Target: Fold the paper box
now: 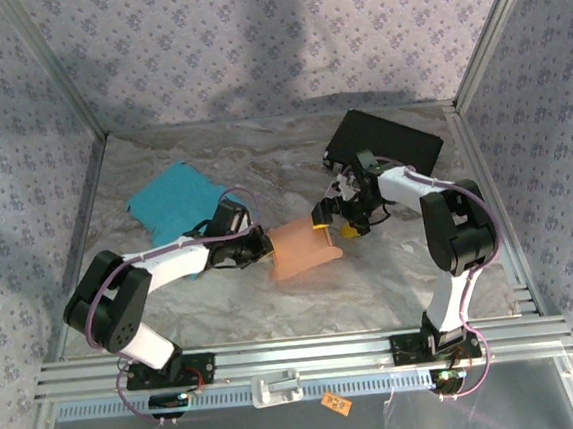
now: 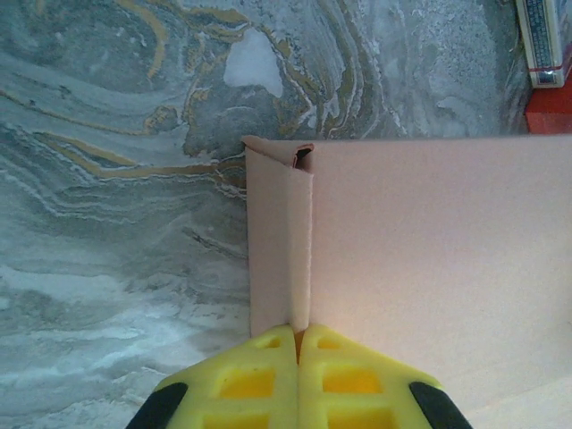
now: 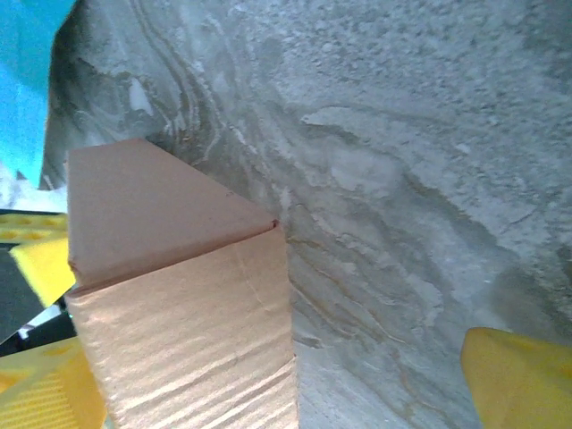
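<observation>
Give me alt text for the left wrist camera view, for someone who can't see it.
The yellow left hand is shut on a folded edge of the pink paper box, seen from close behind the fingertips. The box's wall runs off to the right, and the grey marbled table lies behind and to the left.

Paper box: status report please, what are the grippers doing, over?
Left gripper shut on paper box wall fold. Right gripper open, straddling box corner. Teal cardboard, flat black object lie clear of it.
</observation>
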Controlling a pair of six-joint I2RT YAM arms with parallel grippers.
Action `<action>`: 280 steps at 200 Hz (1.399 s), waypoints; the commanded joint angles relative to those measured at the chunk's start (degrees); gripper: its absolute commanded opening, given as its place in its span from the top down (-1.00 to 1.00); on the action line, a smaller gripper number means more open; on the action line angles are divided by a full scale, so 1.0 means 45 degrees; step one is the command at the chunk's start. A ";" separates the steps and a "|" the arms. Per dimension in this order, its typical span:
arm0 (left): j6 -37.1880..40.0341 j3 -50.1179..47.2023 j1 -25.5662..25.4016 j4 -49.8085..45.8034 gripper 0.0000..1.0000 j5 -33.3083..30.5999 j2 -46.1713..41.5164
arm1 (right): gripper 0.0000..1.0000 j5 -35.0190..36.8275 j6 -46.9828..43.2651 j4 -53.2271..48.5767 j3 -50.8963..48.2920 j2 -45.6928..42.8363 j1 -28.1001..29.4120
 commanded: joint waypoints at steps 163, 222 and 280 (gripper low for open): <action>0.3823 0.0992 0.0076 -0.1964 0.39 -0.2271 -0.3874 | 0.16 -0.3372 0.5846 0.3011 -0.0528 -0.0429 0.0256; 1.3723 0.1850 -0.4495 -0.4000 -0.25 -0.3688 -0.5632 | 0.28 -0.4361 0.7139 0.0615 -0.0297 -0.0800 -0.0544; 1.7080 0.2914 -0.6245 -0.5004 -0.40 -0.7593 -0.3317 | 0.35 -0.5143 0.7586 -0.1399 -0.0575 -0.0938 -0.0803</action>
